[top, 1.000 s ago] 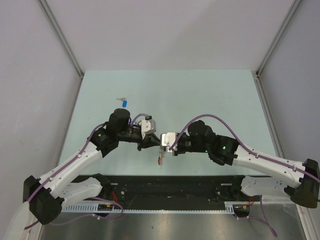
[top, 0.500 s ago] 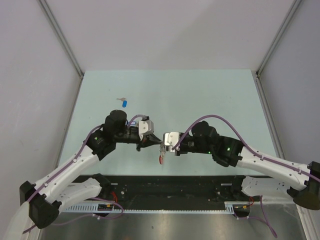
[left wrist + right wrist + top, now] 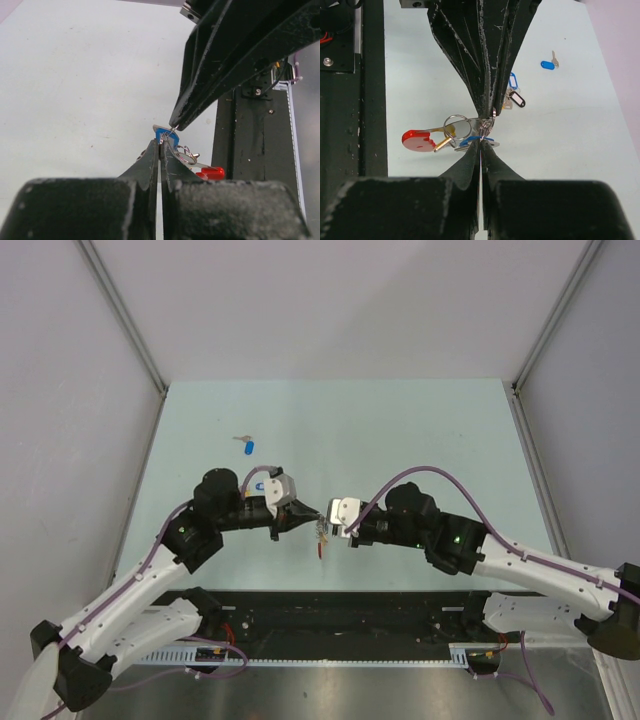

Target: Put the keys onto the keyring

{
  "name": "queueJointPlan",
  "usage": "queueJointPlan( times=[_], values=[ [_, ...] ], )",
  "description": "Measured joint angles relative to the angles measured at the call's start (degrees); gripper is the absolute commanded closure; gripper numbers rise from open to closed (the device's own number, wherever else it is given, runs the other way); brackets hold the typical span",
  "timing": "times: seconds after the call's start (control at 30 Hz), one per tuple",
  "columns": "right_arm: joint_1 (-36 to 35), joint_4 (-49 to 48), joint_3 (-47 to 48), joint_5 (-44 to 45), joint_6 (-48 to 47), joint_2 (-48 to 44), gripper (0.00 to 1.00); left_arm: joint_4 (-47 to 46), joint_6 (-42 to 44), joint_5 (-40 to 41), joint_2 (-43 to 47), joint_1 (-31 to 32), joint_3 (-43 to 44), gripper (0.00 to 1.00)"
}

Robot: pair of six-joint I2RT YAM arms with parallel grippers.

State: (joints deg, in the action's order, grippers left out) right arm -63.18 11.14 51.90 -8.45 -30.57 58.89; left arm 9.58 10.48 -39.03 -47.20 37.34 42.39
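My left gripper (image 3: 308,513) and right gripper (image 3: 326,520) meet tip to tip above the near middle of the table. The keyring (image 3: 456,127) hangs between them: silvery rings, a red plastic piece (image 3: 417,140) and a blue-tagged key (image 3: 441,142). In the left wrist view my left gripper (image 3: 160,143) is shut with a blue-tagged key (image 3: 162,134) at its tips. In the right wrist view my right gripper (image 3: 481,142) is shut on a thin wire loop of the keyring. The red piece also shows in the top view (image 3: 320,544).
A loose blue-tagged key (image 3: 248,446) lies on the far left of the table, also in the right wrist view (image 3: 548,64). A blue-tagged and a black-tagged key (image 3: 516,99) lie on the table under the left arm. The black base rail (image 3: 340,615) runs along the near edge.
The left arm has risen and turned a little, its fingertips still near the right gripper's tips. The left gripper and the hanging keyring have shifted slightly away from the near edge.
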Motion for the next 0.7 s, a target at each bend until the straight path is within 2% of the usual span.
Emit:
queueJointPlan(
  times=[0.63,0.7],
  values=[
    [-1.75,-7.87,-1.11,6.60,3.17,3.34,1.00,-11.02,-10.19,7.85,4.90,0.00,-6.23,1.00],
    [-1.77,-8.35,-1.11,7.13,3.58,3.37,1.00,-11.23,-10.54,8.52,5.03,0.00,-6.32,0.87]
  ],
)
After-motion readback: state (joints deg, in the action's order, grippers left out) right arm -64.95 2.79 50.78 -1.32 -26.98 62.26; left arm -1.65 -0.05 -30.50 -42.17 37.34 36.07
